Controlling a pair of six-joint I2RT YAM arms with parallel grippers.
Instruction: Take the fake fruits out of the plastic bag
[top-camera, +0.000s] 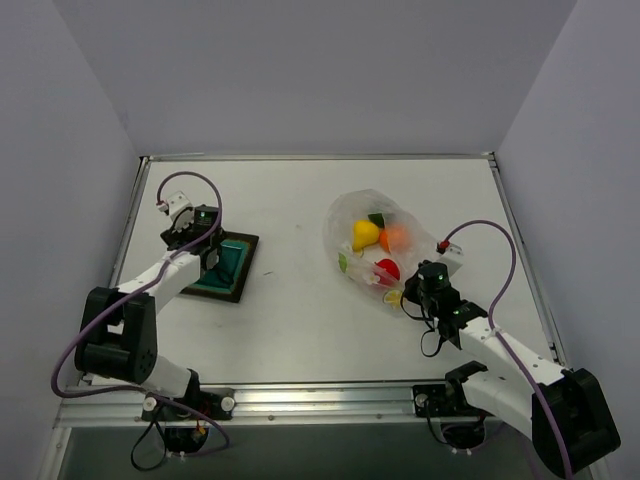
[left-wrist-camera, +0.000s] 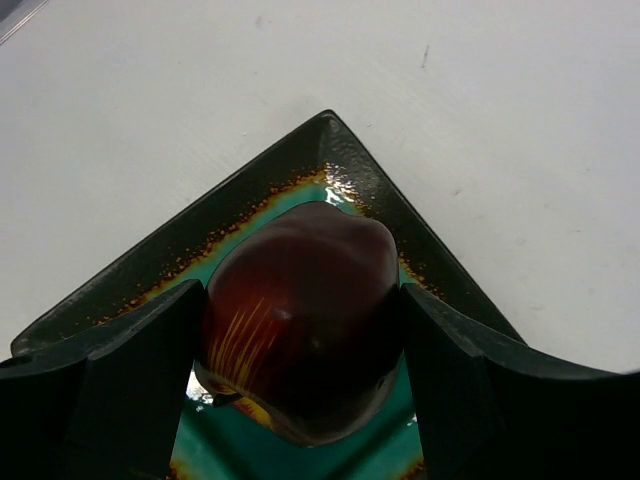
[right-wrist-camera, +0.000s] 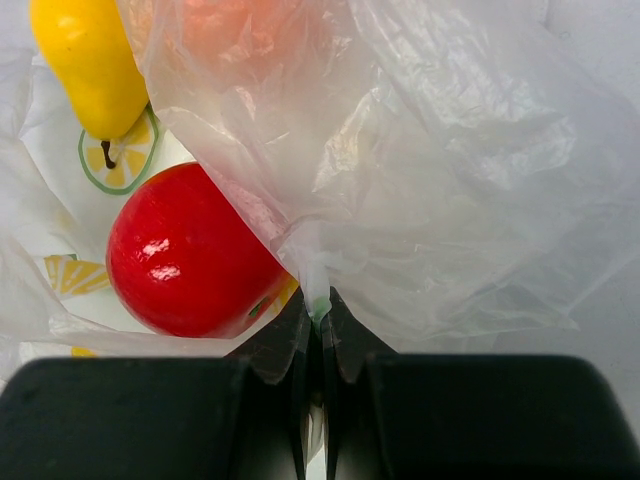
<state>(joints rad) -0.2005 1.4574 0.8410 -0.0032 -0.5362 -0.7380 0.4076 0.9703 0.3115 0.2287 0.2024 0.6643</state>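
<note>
Red-brown and glossy, the dark fruit (left-wrist-camera: 300, 320) sits clamped in the left gripper (left-wrist-camera: 300, 345), both fingers pressed against its flanks, above the far-left corner area of the square tray (left-wrist-camera: 330, 140). Whether its underside touches the glaze cannot be told from the wrist view; at the least it is low over it. The placement reads as a delivery. This piece is out of the plastic bag (top-camera: 350, 215) and over the tray, well apart from the bag across the table (top-camera: 290, 190), and the judgement is that release is the step in hand. The right gripper (right-wrist-camera: 318, 330) is closed tight on a fold of the bag's film at its near edge, fingers meeting with only thin plastic between them. That hold appears intended to anchor the bag so that it neither slides nor collapses while fruit is drawn out. Three pieces lie inside: the red ball (right-wrist-camera: 185, 255) just beside the pinch, the yellow pear (right-wrist-camera: 90, 60) farther in, and an orange fruit (right-wrist-camera: 230, 30) seen dimly through layered film. A green patch near the pear in the overhead view may be a fourth fruit or a printed leaf; this cannot be settled. Task assessed as part done. Risk noted: the film is thin and crinkled, and may slip from the pinch or drape over the fruit inside.
</note>
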